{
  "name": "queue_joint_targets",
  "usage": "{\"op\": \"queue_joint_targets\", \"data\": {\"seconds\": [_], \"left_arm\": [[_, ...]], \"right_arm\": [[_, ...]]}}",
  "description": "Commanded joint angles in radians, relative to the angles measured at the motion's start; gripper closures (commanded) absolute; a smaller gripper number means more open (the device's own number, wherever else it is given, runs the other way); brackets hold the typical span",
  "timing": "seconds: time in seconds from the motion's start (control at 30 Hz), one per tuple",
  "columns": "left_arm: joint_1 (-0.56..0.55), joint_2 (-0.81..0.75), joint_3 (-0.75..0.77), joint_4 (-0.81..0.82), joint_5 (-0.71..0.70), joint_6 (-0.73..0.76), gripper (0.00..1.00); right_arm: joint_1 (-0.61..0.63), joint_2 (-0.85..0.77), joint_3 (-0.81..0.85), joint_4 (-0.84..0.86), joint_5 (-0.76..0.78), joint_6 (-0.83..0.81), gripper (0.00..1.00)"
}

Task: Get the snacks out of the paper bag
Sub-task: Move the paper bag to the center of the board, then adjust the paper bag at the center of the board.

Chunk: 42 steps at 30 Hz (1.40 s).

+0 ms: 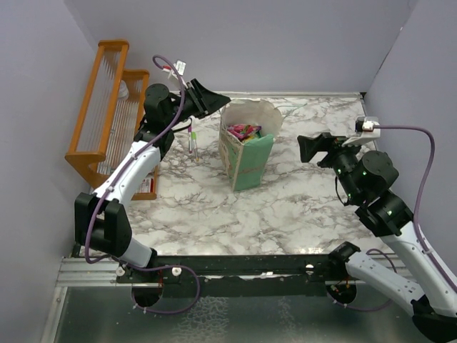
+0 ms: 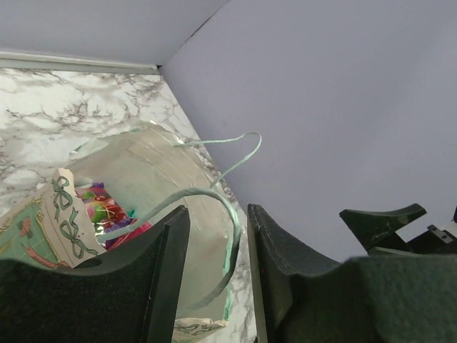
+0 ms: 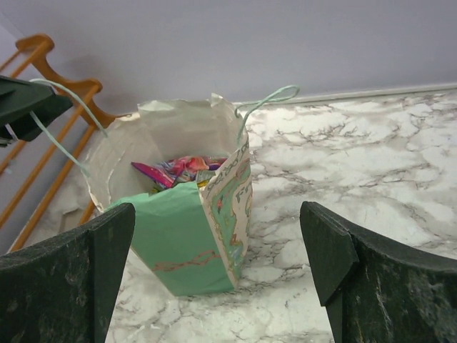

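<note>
The mint-green paper bag (image 1: pixel 248 158) stands upright in the middle of the marble table, mouth open. Several colourful foil snacks (image 1: pixel 244 131) lie inside it; they also show in the left wrist view (image 2: pixel 107 214) and the right wrist view (image 3: pixel 182 170). My left gripper (image 1: pixel 207 98) hovers at the bag's back left rim. Its jaws stand a narrow gap apart (image 2: pixel 218 214), and one string handle (image 2: pixel 230 214) loops through the gap. My right gripper (image 1: pixel 314 146) is wide open and empty to the right of the bag (image 3: pixel 186 250), a little apart from it.
An orange wooden rack (image 1: pixel 107 107) stands against the left wall, behind the left arm. Two thin markers (image 1: pixel 193 139) lie on the table left of the bag. Walls close in the back and both sides.
</note>
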Motion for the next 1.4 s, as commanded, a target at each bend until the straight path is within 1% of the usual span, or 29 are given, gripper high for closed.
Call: {"op": "queue_joint_targets", "data": {"seconds": [0.0,0.13,0.27,0.37,0.5,0.6,0.7,0.77,0.83,1.0,1.17,1.37], "left_arm": [[-0.001,0.021,0.005,0.053,0.067,-0.050,0.59],[-0.006,0.032,-0.004,0.094,0.093,-0.083,0.57],[-0.007,0.019,-0.009,0.090,0.102,-0.076,0.51],[-0.010,0.032,0.009,0.102,0.114,-0.088,0.51],[-0.016,0.053,0.025,0.133,0.133,-0.117,0.59],[-0.014,0.057,0.032,0.133,0.131,-0.118,0.68],[-0.015,0.055,0.055,0.115,0.128,-0.104,0.80],[-0.013,0.048,0.070,0.092,0.121,-0.096,0.92],[-0.011,0.039,0.077,0.063,0.118,-0.086,0.99],[0.021,0.004,0.133,-0.058,0.135,-0.048,1.00],[0.064,-0.044,0.107,-0.102,0.167,-0.059,1.00],[0.128,-0.114,0.087,-0.224,0.171,-0.004,1.00]], "right_arm": [[0.001,0.009,0.016,-0.048,0.000,-0.021,0.01],[0.000,-0.008,0.002,-0.047,0.014,-0.027,0.01],[0.000,-0.027,-0.044,-0.009,0.028,-0.023,0.00],[0.000,-0.014,-0.051,-0.006,0.021,-0.009,0.00],[0.000,-0.001,-0.045,-0.023,0.014,0.004,0.00],[0.000,-0.007,-0.042,-0.028,0.020,0.004,0.01],[-0.001,-0.012,-0.036,-0.035,0.027,-0.004,0.00],[0.000,-0.015,-0.036,-0.038,0.035,-0.010,0.00],[0.000,-0.015,-0.038,-0.042,0.042,-0.016,0.01],[0.000,0.000,-0.007,-0.098,0.042,-0.028,0.01],[0.000,-0.009,-0.005,-0.100,0.045,-0.064,0.00],[0.000,0.002,-0.003,-0.080,-0.003,-0.088,0.01]]}}
